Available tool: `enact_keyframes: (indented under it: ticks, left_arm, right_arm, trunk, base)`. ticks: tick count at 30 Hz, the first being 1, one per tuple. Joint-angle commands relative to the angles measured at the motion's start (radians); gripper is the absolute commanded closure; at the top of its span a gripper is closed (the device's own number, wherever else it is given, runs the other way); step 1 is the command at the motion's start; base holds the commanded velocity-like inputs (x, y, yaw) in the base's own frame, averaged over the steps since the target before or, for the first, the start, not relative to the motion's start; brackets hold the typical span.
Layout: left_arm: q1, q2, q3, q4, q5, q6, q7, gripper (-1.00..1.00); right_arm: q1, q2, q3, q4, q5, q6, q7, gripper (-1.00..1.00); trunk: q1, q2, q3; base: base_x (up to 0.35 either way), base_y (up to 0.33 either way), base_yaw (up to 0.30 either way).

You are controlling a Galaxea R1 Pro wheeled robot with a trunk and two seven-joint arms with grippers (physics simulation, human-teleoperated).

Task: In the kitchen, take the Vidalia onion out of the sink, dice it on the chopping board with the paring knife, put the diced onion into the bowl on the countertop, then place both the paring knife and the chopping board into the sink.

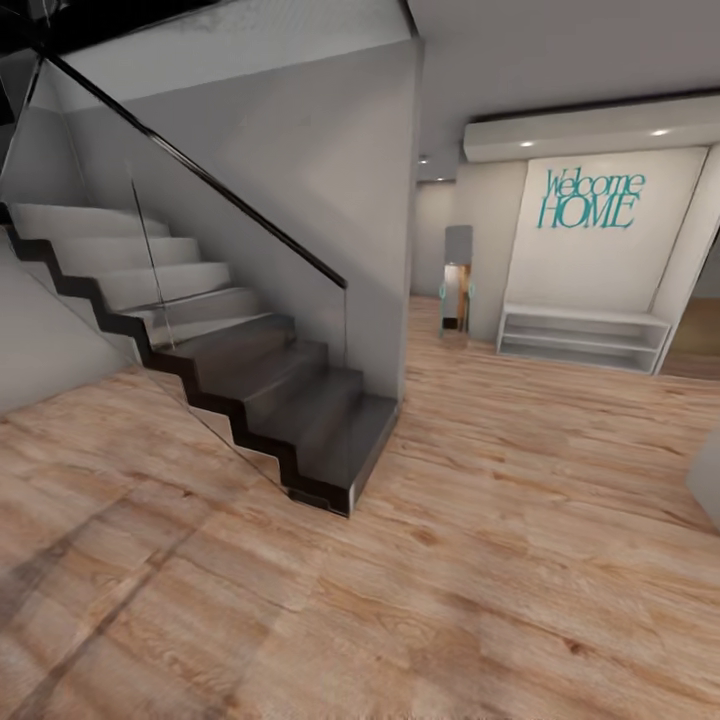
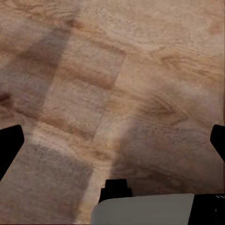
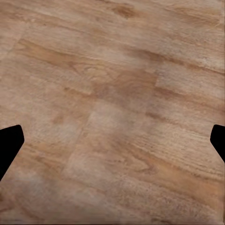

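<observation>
A hallway is seen from the head view, not the kitchen worktop. A light wood floor (image 1: 480, 560) is spread across the lower part of the picture. At the left, a staircase (image 1: 250, 390) with dark stepped sides and grey treads is set against a grey wall (image 1: 300, 170), and it is bordered by a glass panel topped with a dark handrail (image 1: 200, 170). Farther back at the right, a pale wall is marked with teal lettering reading "Welcome HOME" (image 1: 590, 198), and a low white shelf unit (image 1: 583, 337) is placed just below it. A narrow upright mirror (image 1: 457, 280) is stood beside that wall, near the passage behind the stairs.

In the left wrist view, the left gripper (image 2: 112, 140) is held above wood planks (image 2: 117, 84); its two dark fingertips (image 2: 9, 145) are seen at opposite edges of the picture, spread wide, and nothing is held between them. A white and black part of the arm is seen at the near edge.

In the right wrist view, the right gripper (image 3: 112, 143) is likewise held over floor planks (image 3: 117, 93), its dark fingertips (image 3: 9, 147) set far apart and nothing gripped or touched.
</observation>
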Motion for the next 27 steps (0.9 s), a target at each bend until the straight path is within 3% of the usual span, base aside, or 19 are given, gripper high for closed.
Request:
enact_keyframes:
  ticks: [1,19,27]
  left_arm:
    - [0.000,0.000,0.000,-0.001,-0.001,-0.002,0.000,-1.00]
    - [0.000,0.000,0.000,0.001,-0.001,-0.002,0.000,-1.00]
    - [0.000,0.000,0.000,0.001,0.000,-0.002,0.000,-1.00]
  right_arm:
    - [0.000,0.000,0.000,0.000,0.000,-0.003,-0.001,-1.00]
    - [0.000,0.001,0.001,0.001,0.000,-0.003,-0.001,-1.00]
    - [-0.001,0.001,0.001,0.001,0.001,-0.003,-0.001,-1.00]
  trunk:
    - [-0.001,-0.001,-0.001]
    - [-0.001,-0.001,-0.001]
    - [-0.001,-0.001,-0.001]
  base:
    - [-0.258,-0.214,0.257]
    - [-0.252,-0.208,0.265]
    - [-0.044,-0.031,0.277]
